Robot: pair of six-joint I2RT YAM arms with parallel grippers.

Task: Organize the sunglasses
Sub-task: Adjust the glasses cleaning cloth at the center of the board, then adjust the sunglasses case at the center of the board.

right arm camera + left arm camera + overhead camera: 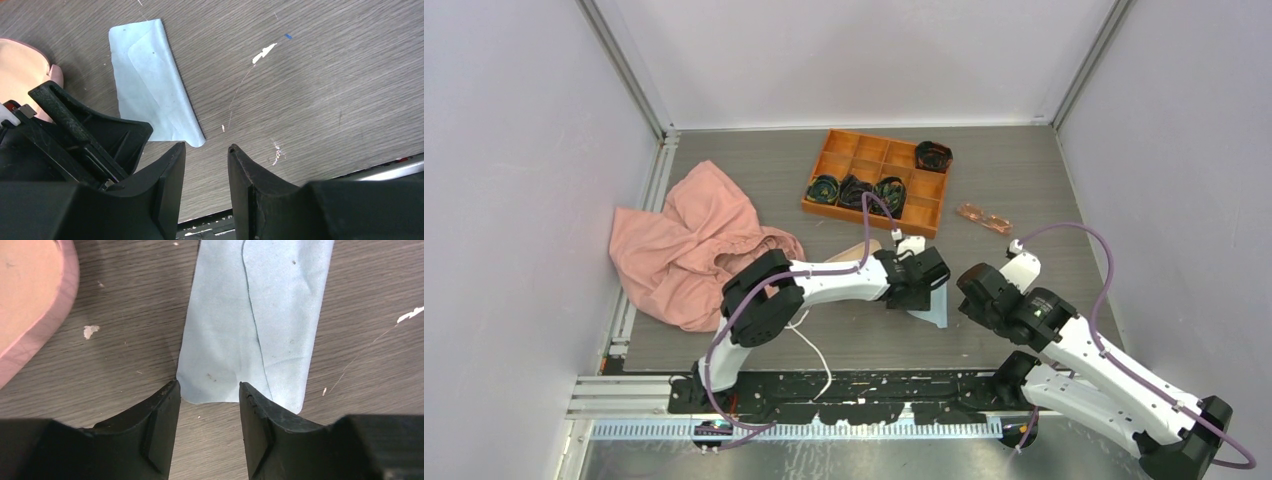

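Parted left pincer (208, 390) over blue cloth (255, 320) — pink case (30, 300) beside.

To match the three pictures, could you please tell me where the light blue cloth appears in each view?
Top external: the light blue cloth lies just right of centre.
Left wrist: upper middle, reaching the top edge.
Right wrist: upper left.
Shared landmark: the pink case, left of the cloth in all three.

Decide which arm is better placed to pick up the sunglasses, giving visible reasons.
Right, likely. The sunglasses lie on its side, the right gripper open and empty; the left gripper hangs over the blue cloth.
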